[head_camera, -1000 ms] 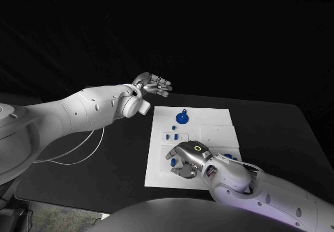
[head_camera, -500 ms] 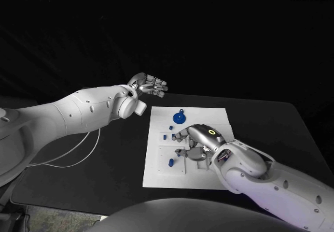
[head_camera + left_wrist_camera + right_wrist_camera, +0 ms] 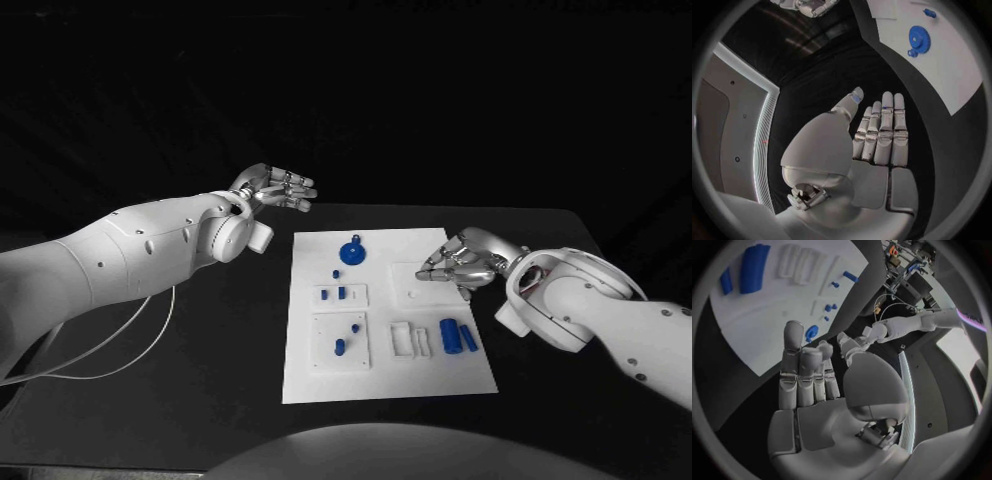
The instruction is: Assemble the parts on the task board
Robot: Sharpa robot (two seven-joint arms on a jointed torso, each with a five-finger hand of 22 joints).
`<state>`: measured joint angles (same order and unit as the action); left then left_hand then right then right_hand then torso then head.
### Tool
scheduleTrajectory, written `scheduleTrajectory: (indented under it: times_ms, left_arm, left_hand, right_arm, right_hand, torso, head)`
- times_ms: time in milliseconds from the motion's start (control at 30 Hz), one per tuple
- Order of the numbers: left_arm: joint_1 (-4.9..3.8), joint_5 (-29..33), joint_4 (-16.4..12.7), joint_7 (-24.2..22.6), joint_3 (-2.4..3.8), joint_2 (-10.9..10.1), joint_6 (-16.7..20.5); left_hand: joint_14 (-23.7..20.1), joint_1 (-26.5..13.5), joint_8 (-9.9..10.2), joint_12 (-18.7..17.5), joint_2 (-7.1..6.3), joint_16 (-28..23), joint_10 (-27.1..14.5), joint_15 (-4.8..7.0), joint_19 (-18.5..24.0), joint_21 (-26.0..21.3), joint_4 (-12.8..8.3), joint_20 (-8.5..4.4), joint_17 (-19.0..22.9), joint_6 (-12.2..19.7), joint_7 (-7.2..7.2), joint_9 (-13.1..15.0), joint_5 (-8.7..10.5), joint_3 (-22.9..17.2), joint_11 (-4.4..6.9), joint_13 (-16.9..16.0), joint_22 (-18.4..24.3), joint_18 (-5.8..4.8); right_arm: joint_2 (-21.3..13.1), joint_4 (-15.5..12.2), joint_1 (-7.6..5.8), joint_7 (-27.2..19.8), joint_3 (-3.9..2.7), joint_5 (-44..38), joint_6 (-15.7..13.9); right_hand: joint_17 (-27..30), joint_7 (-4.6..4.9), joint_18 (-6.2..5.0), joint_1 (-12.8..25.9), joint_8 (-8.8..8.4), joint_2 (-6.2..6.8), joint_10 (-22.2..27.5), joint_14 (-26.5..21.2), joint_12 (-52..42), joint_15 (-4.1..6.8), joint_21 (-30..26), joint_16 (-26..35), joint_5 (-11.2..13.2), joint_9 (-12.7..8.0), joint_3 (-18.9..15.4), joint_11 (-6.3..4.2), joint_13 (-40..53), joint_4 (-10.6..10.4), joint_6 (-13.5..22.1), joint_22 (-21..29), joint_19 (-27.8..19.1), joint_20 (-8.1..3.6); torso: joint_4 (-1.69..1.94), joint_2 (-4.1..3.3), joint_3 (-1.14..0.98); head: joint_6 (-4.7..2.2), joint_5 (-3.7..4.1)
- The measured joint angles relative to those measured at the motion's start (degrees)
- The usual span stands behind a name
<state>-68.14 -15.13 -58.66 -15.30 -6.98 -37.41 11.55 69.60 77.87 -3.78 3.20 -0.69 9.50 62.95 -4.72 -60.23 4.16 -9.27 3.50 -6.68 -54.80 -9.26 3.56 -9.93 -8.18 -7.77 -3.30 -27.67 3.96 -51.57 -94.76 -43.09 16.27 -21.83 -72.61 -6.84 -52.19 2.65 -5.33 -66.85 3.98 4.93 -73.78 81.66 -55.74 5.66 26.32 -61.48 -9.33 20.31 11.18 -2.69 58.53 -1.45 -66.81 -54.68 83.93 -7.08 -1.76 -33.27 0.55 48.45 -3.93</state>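
Observation:
The white task board (image 3: 392, 378) lies in the middle of the black table. A blue gear (image 3: 352, 250) sits at its far end, small blue pegs (image 3: 333, 294) and two more blue pieces (image 3: 346, 337) on its left side, and a blue cylinder (image 3: 451, 335) on its right side. My right hand (image 3: 459, 261) hovers over the board's right edge, fingers curled and nothing in them. My left hand (image 3: 274, 187) floats beyond the board's far left corner, flat and holding nothing. The left wrist view shows the gear (image 3: 918, 39); the right wrist view shows the cylinder (image 3: 753, 267).
White raised fixtures (image 3: 413, 340) stand on the board beside the cylinder. A white cable (image 3: 130, 330) loops over the table under my left arm. The table's right edge (image 3: 606, 250) runs close behind my right arm.
My right hand has lifted off the board's near-left area and swung to its right edge, uncovering the parts. The left hand has barely moved. The head camera has shifted.

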Motion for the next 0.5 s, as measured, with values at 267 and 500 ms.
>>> scheduleTrajectory:
  times_ms: [267, 500]
  left_arm:
    - [0.0, 0.0, -1.64, -0.62, -0.02, -1.33, -0.06]
    - [0.0, 0.0, -2.61, -1.21, -0.02, -1.93, -0.13]
  left_hand:
    - [0.0, -1.23, 0.0, 0.0, -0.58, 0.27, 1.18, 0.0, -0.5, 0.0, 2.62, 0.5, -0.45, -0.75, 0.41, 0.0, -1.77, 6.51, 0.76, -0.05, 4.11, -0.89]
    - [-0.2, -0.61, 0.0, 0.0, 0.04, 0.66, 1.98, -0.2, -1.78, 0.0, 5.12, 0.53, -0.81, -1.19, 0.46, 0.01, -1.37, 12.71, 0.68, -0.08, 10.49, -0.9]
  right_arm:
    - [-3.07, 1.42, -0.52, 8.15, -0.39, 5.28, 8.14]
    - [-3.94, 0.83, -0.55, 15.8, -0.44, 5.75, 13.45]
  right_hand:
    - [-7.14, -1.86, -0.01, 1.63, 2.65, 0.13, -1.51, 0.63, -1.61, 0.61, 5.4, -0.27, -1.0, 27.93, 0.26, -0.9, 6.92, -3.9, 2.15, -5.12, 0.13, -0.13]
    - [-9.34, -2.67, -0.01, 3.61, -0.06, 1.49, -2.32, 0.93, -1.36, 0.91, 5.95, 0.36, -1.78, 39.64, 2.7, -1.12, 8.84, -5.51, 1.09, -6.74, 0.0, -0.4]
  torso:
    - [0.01, 0.0, 0.06]
    - [0.0, 0.03, 0.2]
  head:
    - [-0.4, 1.15]
    - [-0.36, 1.81]
